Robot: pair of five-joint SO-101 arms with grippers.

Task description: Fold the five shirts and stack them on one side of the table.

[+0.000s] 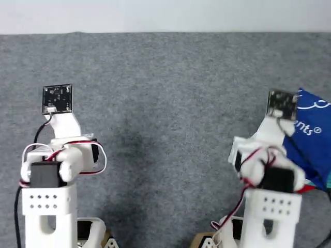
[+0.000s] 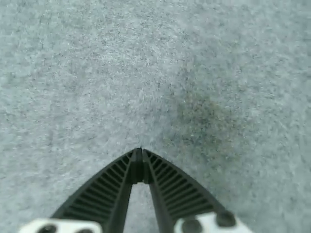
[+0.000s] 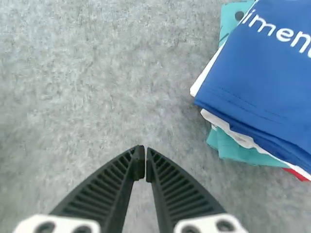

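A stack of folded shirts sits at the right side of the table, on grey felt, and runs off the right edge of the high view. A blue shirt lies on top. Offset white, teal and red edges show beneath it, so the stack's side is stepped rather than flush. The right arm stands just beside the stack and overlaps its inner edge in the high view. The right gripper hangs over felt near the stack's corner but apart from it, its black ribbed jaws pressed together on nothing. The left arm stands well apart on the other side. The left gripper also has its jaws closed tip to tip, holding nothing. A broad stretch of felt lies between the arms and reaches back to a pale strip at the far edge.
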